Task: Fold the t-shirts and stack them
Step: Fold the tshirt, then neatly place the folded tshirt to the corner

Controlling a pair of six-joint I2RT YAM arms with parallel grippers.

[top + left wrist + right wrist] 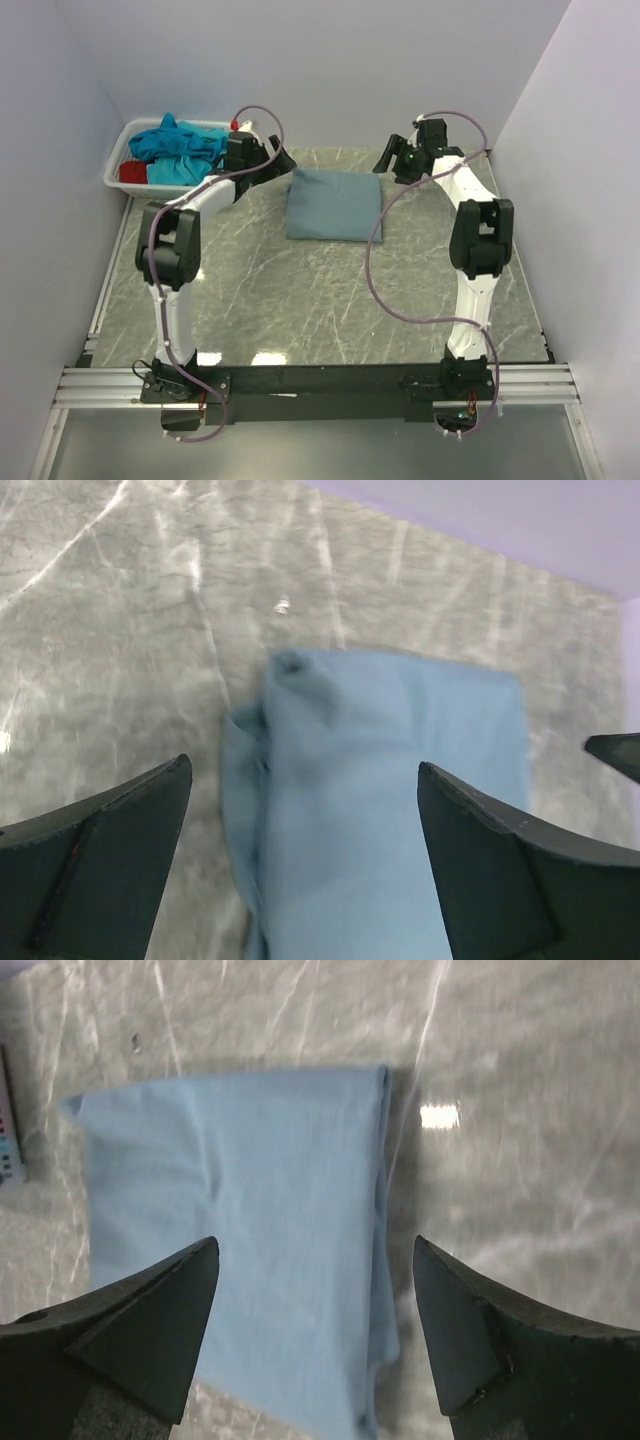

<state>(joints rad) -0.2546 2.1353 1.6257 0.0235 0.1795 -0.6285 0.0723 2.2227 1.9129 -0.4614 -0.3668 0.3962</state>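
Note:
A dusty grey-blue t-shirt [333,203] lies folded into a neat rectangle at the back middle of the table. It also shows in the left wrist view [380,800] and the right wrist view [240,1220]. My left gripper [283,160] hovers open and empty above the shirt's far left corner. My right gripper [386,157] hovers open and empty above its far right corner. Turquoise t-shirts [180,145] and a red one [132,172] lie crumpled in the white basket [112,170] at the back left.
The marble-patterned tabletop [300,300] spreads out in front of the folded shirt. Grey walls close in the back and both sides. The tip of the other gripper [615,752] shows at the right edge of the left wrist view.

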